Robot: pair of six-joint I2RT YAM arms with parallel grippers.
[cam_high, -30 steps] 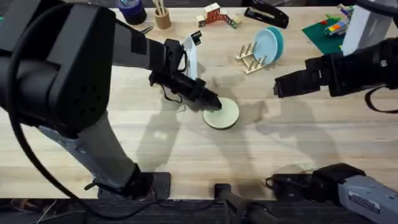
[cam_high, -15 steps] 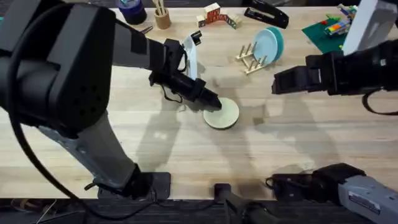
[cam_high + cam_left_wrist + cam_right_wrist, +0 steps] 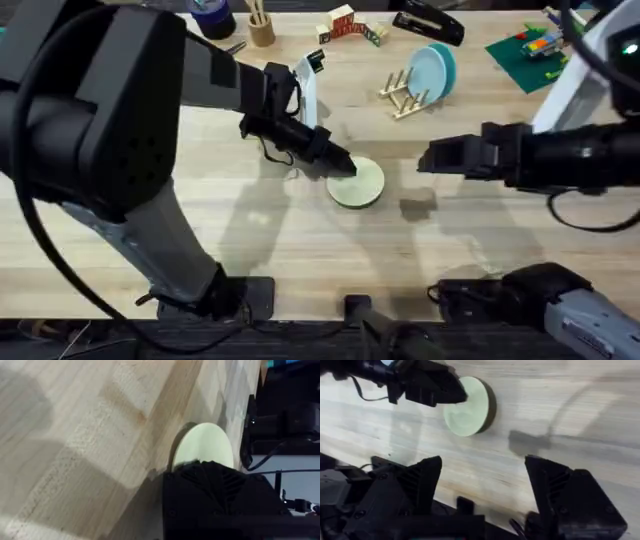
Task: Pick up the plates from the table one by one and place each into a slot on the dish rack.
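My left gripper (image 3: 345,170) is sitting at the cream plate's (image 3: 360,185) near rim; grip unclear. My right gripper (image 3: 482,482) is hovering wide open, empty, farther off.

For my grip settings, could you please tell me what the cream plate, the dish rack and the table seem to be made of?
The cream plate looks like matte plastic or glazed ceramic: an even pale colour with no glare; which one is unclear. The dish rack looks like light unfinished wood with dowel pegs. The table looks like pale wood with visible plank grain.
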